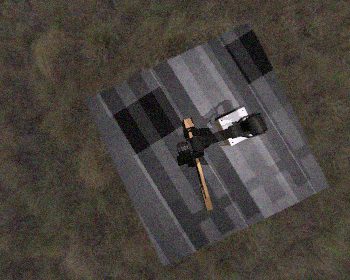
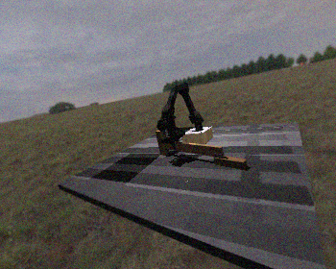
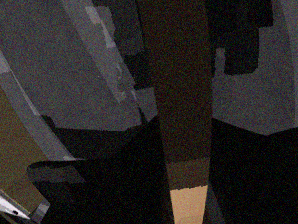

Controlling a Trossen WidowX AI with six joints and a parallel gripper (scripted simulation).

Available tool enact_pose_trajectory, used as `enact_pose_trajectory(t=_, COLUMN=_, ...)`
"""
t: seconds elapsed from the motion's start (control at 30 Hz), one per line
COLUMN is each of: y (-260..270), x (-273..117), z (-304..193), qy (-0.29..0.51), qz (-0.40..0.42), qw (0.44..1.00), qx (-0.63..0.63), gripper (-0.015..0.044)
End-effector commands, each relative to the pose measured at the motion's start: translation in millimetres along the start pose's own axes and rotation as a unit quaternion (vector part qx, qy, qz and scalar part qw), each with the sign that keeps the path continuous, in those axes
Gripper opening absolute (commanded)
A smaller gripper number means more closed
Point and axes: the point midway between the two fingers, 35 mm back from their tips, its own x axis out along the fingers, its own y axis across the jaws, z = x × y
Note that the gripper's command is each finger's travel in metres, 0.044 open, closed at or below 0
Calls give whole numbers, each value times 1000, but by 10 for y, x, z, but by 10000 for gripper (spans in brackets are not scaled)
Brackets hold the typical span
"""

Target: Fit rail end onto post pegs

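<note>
The rail [image 1: 199, 167] lies as 1 long bar across the table [image 1: 139, 185], with bare table on both long sides. At its near end the post [image 1: 188, 123] stands close, and the gripper [image 1: 190, 148], clamped on the rail, crowds that end.
</note>
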Motion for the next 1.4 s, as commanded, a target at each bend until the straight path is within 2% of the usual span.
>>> enact_pose_trajectory(t=0.0, y=-10, x=-14, z=-35, qy=3, qz=-1, qw=1000, qx=1, gripper=0)
enact_pose_trajectory(t=0.4, y=-8, x=-14, z=-73, qy=3, qz=-1, qw=1000, qx=1, gripper=0)
enact_pose_trajectory(t=0.97, y=-2, x=-5, z=-44, qy=1, qz=0, qw=1000, qx=1, gripper=440)
enact_pose_trajectory(t=1.2, y=-3, x=-22, z=-27, qy=1, qz=0, qw=1000, qx=1, gripper=440)
enact_pose_trajectory(t=1.37, y=-3, x=-307, z=264, qy=1, qz=-2, qw=1000, qx=1, gripper=440)
